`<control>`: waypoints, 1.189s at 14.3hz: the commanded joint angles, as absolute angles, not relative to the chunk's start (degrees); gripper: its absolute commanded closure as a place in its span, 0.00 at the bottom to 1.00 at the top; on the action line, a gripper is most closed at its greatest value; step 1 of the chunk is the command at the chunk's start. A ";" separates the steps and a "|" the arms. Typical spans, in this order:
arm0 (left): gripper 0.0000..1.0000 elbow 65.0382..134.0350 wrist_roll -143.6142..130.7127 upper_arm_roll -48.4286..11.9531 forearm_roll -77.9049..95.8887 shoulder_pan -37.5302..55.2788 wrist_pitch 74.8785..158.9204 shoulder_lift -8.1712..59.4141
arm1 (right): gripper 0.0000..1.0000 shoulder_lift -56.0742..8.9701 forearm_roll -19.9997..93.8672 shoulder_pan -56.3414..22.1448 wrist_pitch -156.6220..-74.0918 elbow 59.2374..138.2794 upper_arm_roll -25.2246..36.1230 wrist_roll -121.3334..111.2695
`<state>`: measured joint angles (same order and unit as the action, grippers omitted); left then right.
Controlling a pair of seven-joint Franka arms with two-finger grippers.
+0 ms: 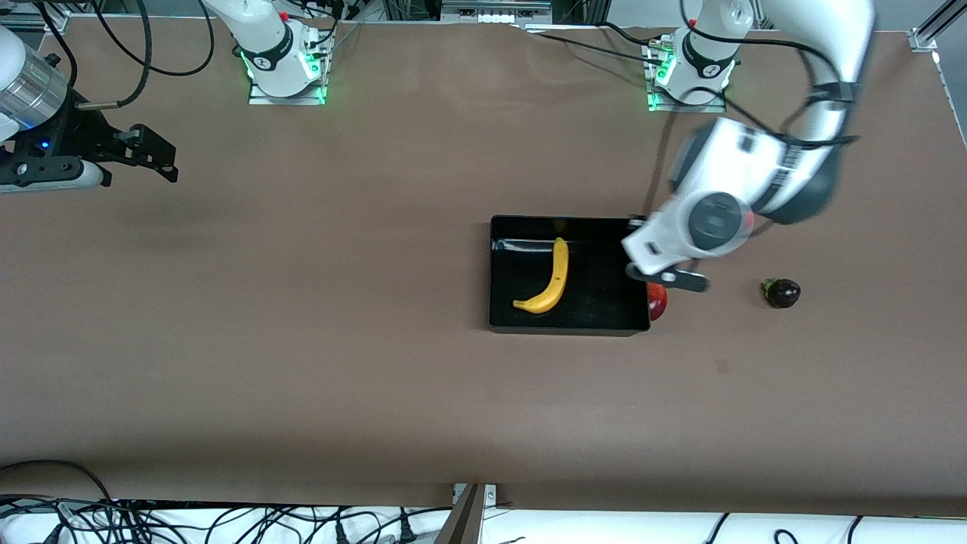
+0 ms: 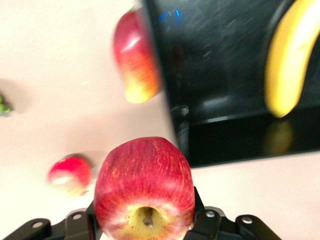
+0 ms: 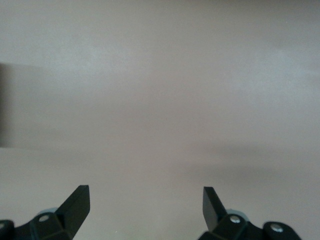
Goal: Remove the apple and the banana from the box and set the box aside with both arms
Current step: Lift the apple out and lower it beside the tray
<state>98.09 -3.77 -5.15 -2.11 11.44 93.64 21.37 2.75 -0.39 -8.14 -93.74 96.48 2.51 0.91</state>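
The black bin [image 1: 495, 272] sits mid-table with the yellow banana [image 1: 550, 281] lying in it. My left gripper [image 1: 665, 285] is just outside the bin's wall toward the left arm's end and is shut on the red apple [image 1: 657, 302]. In the left wrist view the apple [image 2: 145, 185] fills the space between the jaws of the left gripper [image 2: 145, 222], its yellowish dimple facing the camera, with the bin [image 2: 162, 95] and banana [image 2: 290, 65] close by. My right gripper [image 1: 147, 155] waits, open and empty, over bare table at the right arm's end; it also shows in the right wrist view [image 3: 145, 205].
A dark purple fruit with a green stem [image 1: 782, 292] lies on the table toward the left arm's end. In the left wrist view two blurred red apple-like shapes show, one against the bin's outer wall [image 2: 136, 62] and one on the table [image 2: 70, 174].
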 commanded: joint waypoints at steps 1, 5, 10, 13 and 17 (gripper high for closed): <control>0.79 106.05 5.60 -5.80 -2.28 4.51 97.70 19.43 | 0.00 2.55 -0.44 -7.56 -92.81 95.36 1.85 1.23; 0.79 118.01 13.27 -5.80 -2.29 -0.08 113.97 18.54 | 0.00 2.55 -0.44 -7.56 -92.81 95.36 1.85 1.32; 0.59 129.11 13.27 -6.33 -2.29 -0.17 129.29 18.37 | 0.00 2.55 -0.44 -7.56 -92.81 95.36 1.85 1.23; 0.00 128.33 11.87 -6.68 -2.29 0.26 128.59 18.02 | 0.00 2.55 -0.44 -7.56 -92.90 95.36 1.85 1.23; 0.00 114.58 3.73 -12.46 -2.20 0.70 112.72 14.23 | 0.00 2.55 -0.44 -7.56 -92.90 95.36 1.85 1.23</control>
